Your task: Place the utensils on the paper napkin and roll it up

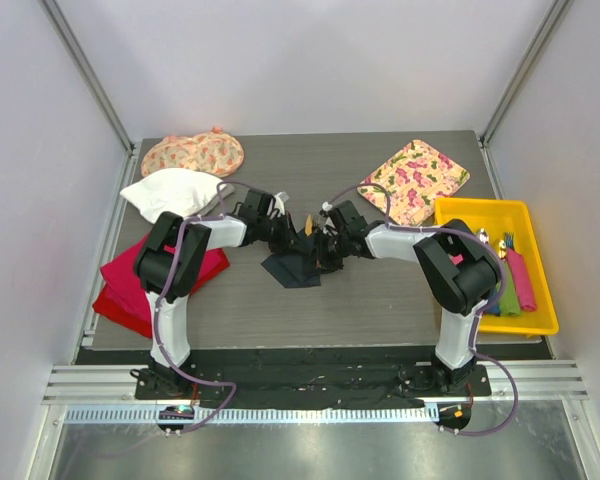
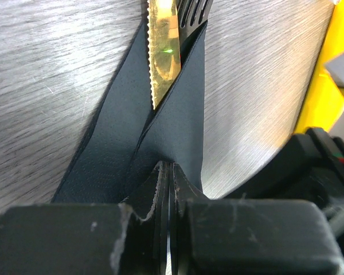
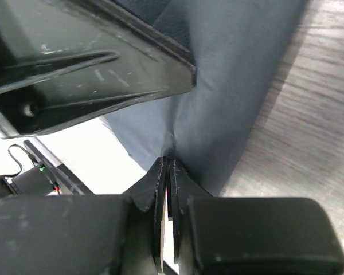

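The dark navy paper napkin [image 1: 292, 268] lies at the table's middle, lifted and folded over the utensils. In the left wrist view a gold serrated knife [image 2: 163, 51] and a dark fork tip [image 2: 194, 11] stick out of the napkin's fold [image 2: 178, 120]. My left gripper [image 2: 168, 166] is shut on the napkin's fold. My right gripper [image 3: 167, 161] is shut on the napkin [image 3: 229, 86] from the other side. In the top view both grippers, left [image 1: 285, 238] and right [image 1: 325, 243], meet over the napkin, with an orange utensil tip [image 1: 309, 220] between them.
A yellow tray [image 1: 540, 320] with cutlery and coloured napkins stands at the right. A floral cloth [image 1: 413, 180] lies at the back right, a round floral cloth [image 1: 193, 153] and a white cloth [image 1: 170, 192] at the back left, a red cloth [image 1: 125, 285] at the left.
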Motion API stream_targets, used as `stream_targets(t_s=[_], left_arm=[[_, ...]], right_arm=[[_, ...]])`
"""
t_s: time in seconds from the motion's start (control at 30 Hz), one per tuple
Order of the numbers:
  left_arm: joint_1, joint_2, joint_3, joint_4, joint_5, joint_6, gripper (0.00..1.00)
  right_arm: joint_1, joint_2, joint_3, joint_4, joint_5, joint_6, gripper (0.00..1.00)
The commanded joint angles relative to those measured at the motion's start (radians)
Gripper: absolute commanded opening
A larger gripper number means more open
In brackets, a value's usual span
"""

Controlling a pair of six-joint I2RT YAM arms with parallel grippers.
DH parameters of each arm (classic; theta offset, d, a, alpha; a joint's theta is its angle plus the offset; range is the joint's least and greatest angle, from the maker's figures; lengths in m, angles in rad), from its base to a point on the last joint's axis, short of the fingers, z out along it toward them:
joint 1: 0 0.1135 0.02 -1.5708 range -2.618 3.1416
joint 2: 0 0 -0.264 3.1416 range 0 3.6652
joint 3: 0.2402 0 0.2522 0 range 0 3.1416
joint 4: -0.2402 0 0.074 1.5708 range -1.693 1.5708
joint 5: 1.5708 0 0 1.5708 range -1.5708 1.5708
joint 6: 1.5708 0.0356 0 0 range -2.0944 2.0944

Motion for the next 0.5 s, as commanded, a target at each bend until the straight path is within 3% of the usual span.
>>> stream_targets(t_s=[0.0, 0.47], left_arm=[[0.032, 0.018, -0.038, -0.068, -0.145, 0.029, 0.04], [0.032, -0.093, -0.077, -0.009, -0.053, 0.024, 0.16]], right_arm=[[0.004, 0.031, -0.019, -0.001, 0.097, -0.053, 0.1], [0.008, 0.077, 0.021, -0.055, 0.1, -0.072, 0.07]])
